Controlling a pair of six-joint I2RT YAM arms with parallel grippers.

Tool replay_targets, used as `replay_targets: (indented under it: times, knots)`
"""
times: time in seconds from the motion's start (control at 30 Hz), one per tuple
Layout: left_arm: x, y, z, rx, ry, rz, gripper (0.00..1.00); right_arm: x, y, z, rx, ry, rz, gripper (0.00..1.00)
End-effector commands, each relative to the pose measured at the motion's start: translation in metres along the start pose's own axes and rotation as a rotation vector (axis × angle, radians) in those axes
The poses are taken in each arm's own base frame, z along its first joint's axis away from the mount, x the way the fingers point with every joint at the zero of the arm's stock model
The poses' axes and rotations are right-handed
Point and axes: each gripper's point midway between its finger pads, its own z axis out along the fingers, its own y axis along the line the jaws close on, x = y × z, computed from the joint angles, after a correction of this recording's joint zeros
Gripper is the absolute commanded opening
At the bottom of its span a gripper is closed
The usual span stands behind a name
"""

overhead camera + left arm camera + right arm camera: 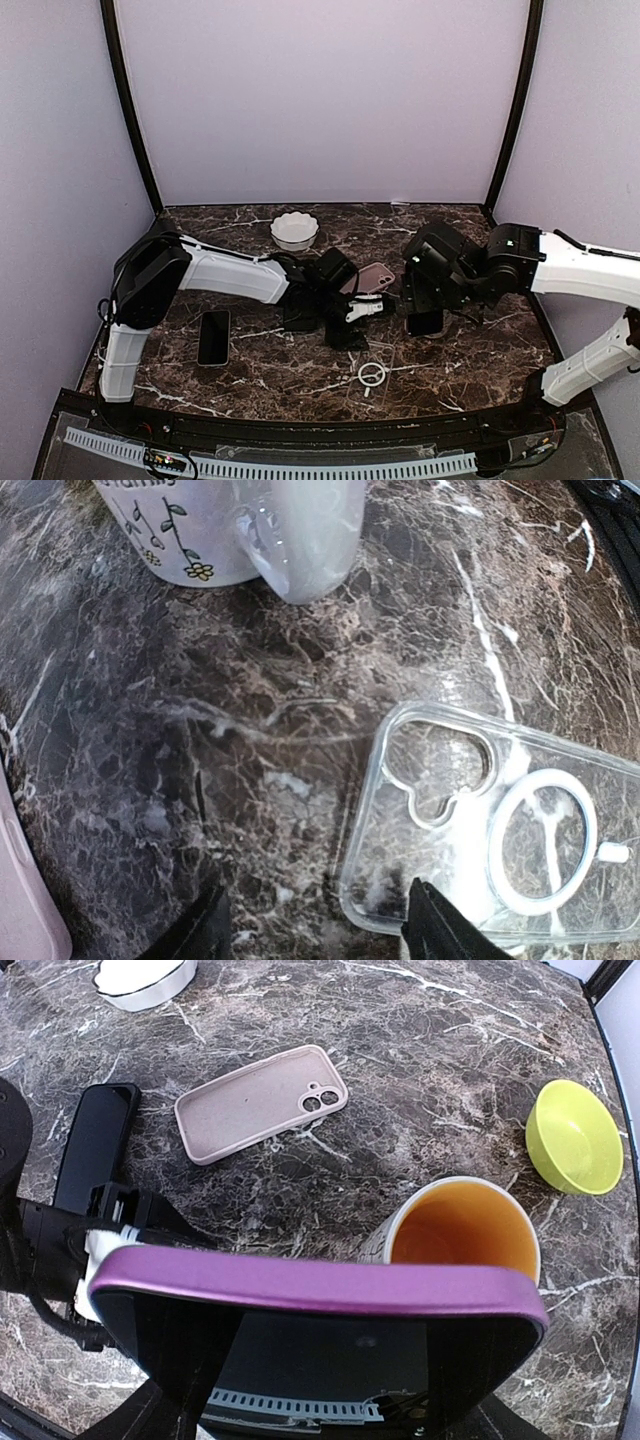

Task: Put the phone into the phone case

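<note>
Where the right arm reaches in: right gripper (320, 1400) clamped on the purple phone (320, 1285), the phone's dark glossy face toward the wrist camera.
Left gripper (318, 925): jaws spread, holding nothing, low over the marble table (150, 730).
Clear case (520, 830): flat on the table, 1 corner just beside a left fingertip (435, 930).
Pink case (262, 1100): hollow side up, apart from both grippers.
Black phone (213, 337): flat beside the left arm.

Lab test booth: plain lilac walls (320, 90), black corner posts (127, 100), marble-pattern table (480, 350).
</note>
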Motion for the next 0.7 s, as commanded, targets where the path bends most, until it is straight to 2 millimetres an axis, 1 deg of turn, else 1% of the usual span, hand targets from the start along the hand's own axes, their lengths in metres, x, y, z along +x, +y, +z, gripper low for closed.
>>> replay_targets:
  times: [0.0, 0.07, 0.1, 0.13, 0.17, 0.2, 0.27, 0.33, 0.43, 0.5, 0.53, 0.57, 0.6, 0.63, 0.67]
  knots:
    - [0.007, -0.021, 0.007, 0.093, 0.02, 0.048, 0.61, -0.025, 0.006, -0.009, -0.036, -0.051, 0.035, 0.0]
    - [0.005, -0.022, 0.009, 0.101, 0.013, 0.064, 0.6, -0.025, 0.005, -0.009, -0.028, -0.044, 0.04, 0.0]
    - [0.003, -0.021, 0.01, 0.101, 0.014, 0.073, 0.58, -0.025, 0.005, -0.009, -0.026, -0.04, 0.043, 0.0]
    - [0.008, -0.024, 0.013, 0.114, 0.036, 0.069, 0.55, -0.026, 0.005, -0.009, -0.025, -0.039, 0.049, 0.0]
    - [0.009, -0.024, 0.016, 0.122, 0.045, 0.074, 0.49, -0.026, 0.005, -0.009, -0.025, -0.037, 0.053, 0.0]
    - [0.014, -0.028, 0.017, 0.138, 0.065, 0.07, 0.44, -0.026, 0.007, -0.009, -0.03, -0.031, 0.054, 0.0]
    - [0.013, -0.036, 0.017, 0.182, 0.06, 0.057, 0.4, -0.027, 0.008, -0.008, -0.03, -0.021, 0.052, 0.0]
    - [0.014, -0.043, 0.018, 0.208, 0.06, 0.039, 0.38, -0.027, 0.008, -0.009, -0.019, -0.008, 0.049, 0.0]
    - [0.02, -0.054, 0.025, 0.222, 0.089, 0.032, 0.38, -0.024, 0.006, -0.012, -0.011, 0.024, 0.035, 0.0]
    - [0.02, -0.055, 0.03, 0.205, 0.098, 0.03, 0.39, -0.02, 0.006, -0.013, -0.021, 0.04, 0.033, 0.0]
    - [0.019, -0.055, 0.032, 0.196, 0.101, 0.022, 0.37, -0.018, 0.006, -0.013, -0.03, 0.047, 0.034, 0.0]
    - [0.017, -0.053, 0.034, 0.181, 0.102, 0.007, 0.28, -0.016, 0.006, -0.014, -0.038, 0.053, 0.038, 0.0]
    - [0.018, -0.053, 0.035, 0.175, 0.11, -0.003, 0.23, -0.014, 0.007, -0.015, -0.049, 0.057, 0.041, 0.0]
    - [0.02, -0.052, 0.035, 0.168, 0.124, -0.027, 0.14, -0.014, 0.007, -0.017, -0.064, 0.056, 0.049, 0.0]
    - [0.023, -0.052, 0.035, 0.162, 0.138, -0.04, 0.09, -0.014, 0.008, -0.018, -0.078, 0.052, 0.057, 0.0]
